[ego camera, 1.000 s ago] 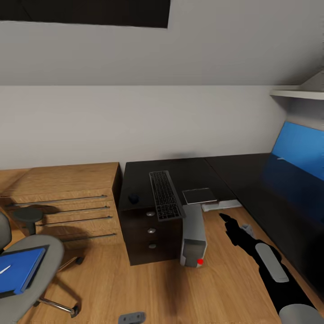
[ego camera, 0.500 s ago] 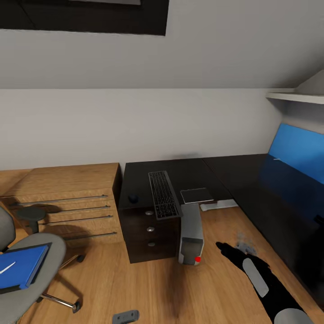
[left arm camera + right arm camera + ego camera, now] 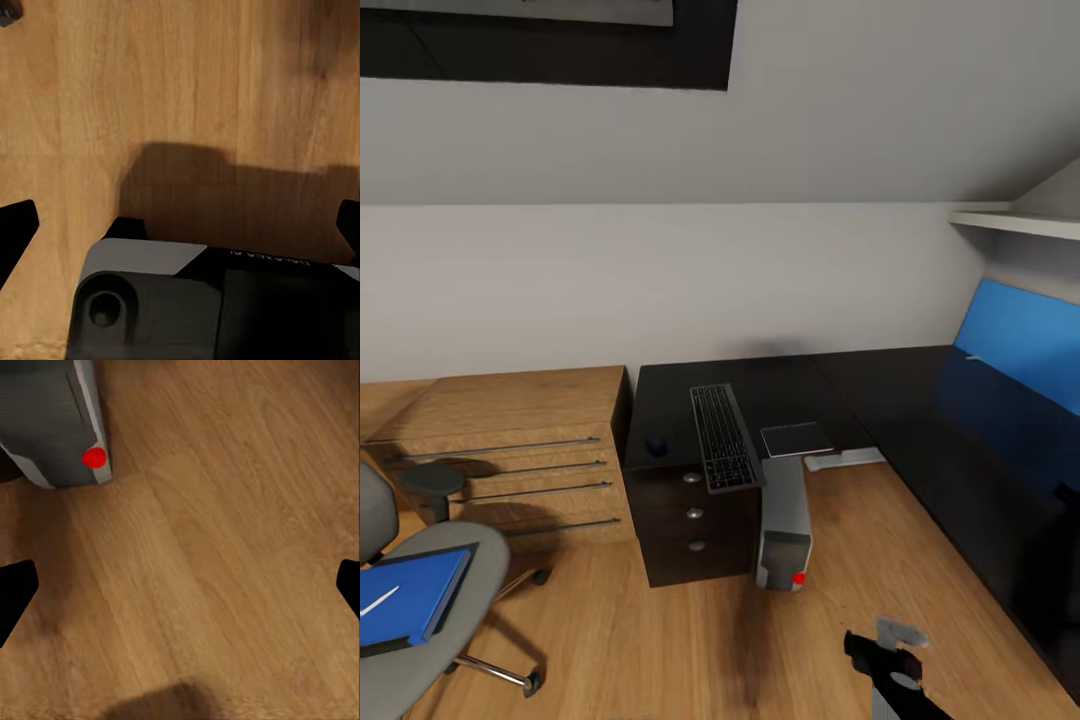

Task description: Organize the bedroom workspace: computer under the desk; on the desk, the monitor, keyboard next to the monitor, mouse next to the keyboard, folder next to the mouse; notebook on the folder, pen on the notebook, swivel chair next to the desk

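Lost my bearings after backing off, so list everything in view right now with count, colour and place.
desk: 1, glossy black, L-shaped along the wall
keyboard: 1, dark grey, on desk, overhanging its front edge
mouse: 1, black, on desk beside keyboard
dark pad: 1, pale-edged, on desk
computer: 1, silver-grey, floor by the drawers
wooden cabinet: 1, light wood, beside desk
swivel chair: 1, grey, near left
folder: 1, blue, on chair seat
pen: 1, white, on folder
right pincer: 1, black, low over floor, open
left pincer: 1, black, open over floor
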